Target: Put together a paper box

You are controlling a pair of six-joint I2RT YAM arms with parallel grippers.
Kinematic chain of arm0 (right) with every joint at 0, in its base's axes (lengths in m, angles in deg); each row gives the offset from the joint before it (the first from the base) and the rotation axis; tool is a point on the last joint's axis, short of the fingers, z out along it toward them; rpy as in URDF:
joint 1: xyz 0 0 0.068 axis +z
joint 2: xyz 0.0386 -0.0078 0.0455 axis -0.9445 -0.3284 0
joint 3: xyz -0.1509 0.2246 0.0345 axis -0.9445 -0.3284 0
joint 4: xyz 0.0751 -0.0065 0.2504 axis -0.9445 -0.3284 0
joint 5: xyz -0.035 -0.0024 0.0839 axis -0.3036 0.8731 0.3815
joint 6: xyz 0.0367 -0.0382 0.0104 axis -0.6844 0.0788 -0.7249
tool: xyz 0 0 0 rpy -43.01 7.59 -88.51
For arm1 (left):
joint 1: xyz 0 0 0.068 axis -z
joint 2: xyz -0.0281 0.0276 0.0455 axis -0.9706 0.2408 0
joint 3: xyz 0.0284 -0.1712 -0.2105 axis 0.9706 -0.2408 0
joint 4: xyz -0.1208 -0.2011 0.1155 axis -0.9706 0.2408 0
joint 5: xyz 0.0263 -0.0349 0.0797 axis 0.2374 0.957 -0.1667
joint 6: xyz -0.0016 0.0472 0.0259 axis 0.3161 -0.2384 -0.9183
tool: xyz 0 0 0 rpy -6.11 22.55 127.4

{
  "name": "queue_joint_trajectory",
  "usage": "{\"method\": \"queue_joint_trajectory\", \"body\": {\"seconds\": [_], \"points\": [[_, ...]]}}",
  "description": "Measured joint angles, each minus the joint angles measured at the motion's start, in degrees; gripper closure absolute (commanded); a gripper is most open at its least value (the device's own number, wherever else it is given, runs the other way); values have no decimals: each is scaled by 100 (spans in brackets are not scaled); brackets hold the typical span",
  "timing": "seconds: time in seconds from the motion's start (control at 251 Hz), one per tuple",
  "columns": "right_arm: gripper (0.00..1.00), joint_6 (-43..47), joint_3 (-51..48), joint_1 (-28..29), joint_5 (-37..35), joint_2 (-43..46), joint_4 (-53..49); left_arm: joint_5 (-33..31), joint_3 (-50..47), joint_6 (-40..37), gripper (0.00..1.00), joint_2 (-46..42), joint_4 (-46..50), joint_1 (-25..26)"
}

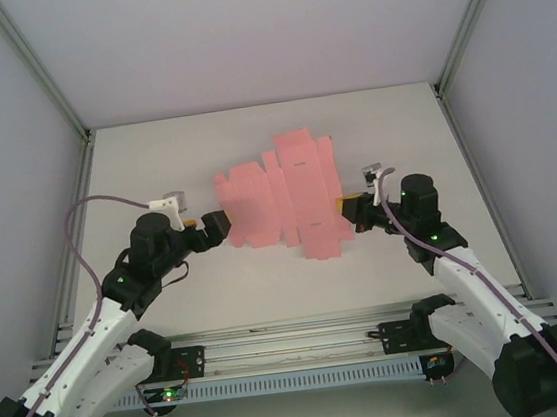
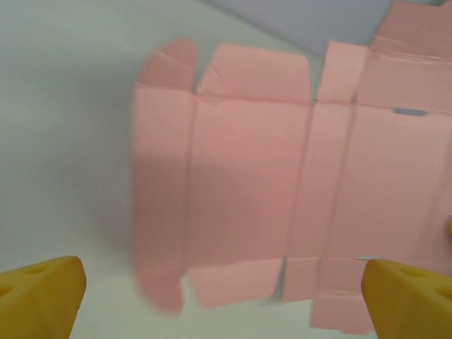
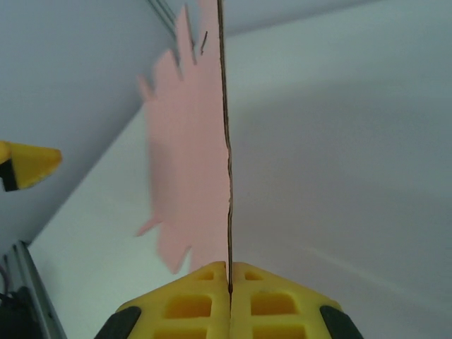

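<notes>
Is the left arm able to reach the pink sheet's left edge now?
Likely yes: the left pincer stands open facing the paper box, nothing between, while the right pincer holds the far side.

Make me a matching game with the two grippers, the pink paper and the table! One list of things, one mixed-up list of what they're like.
Things:
1. left gripper
2. right gripper
3. paper box
4. table

What they're like:
A. white
B. pink, flat, not folded yet
C. open
D. shut on the pink edge

Pairs: 1-C, 2-D, 3-B, 4-A
</notes>
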Motion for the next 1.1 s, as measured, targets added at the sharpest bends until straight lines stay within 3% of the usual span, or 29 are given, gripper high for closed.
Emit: {"method": "queue_joint_trajectory", "body": {"seconds": [0.172,0.319,0.459,0.798,1.097], "points": [[100,673,308,605,-1067,-708,-737,-890,2,24,0,-334,1058,0],[100,1683,688,1292,-2452,-1172,-1071,-990,2,4,0,-518,1239,0],[100,2723,905,1576,-3143,-1502,-981,-984,22,-52,0,-409,1241,0],[100,5130,874,2000,-3510,-1703,-20,-398,343,-313,0,649,1021,0],[100,6378,883,2094,-3598,-2092,315,13,1113,-813,0,1309,785,59]]}}
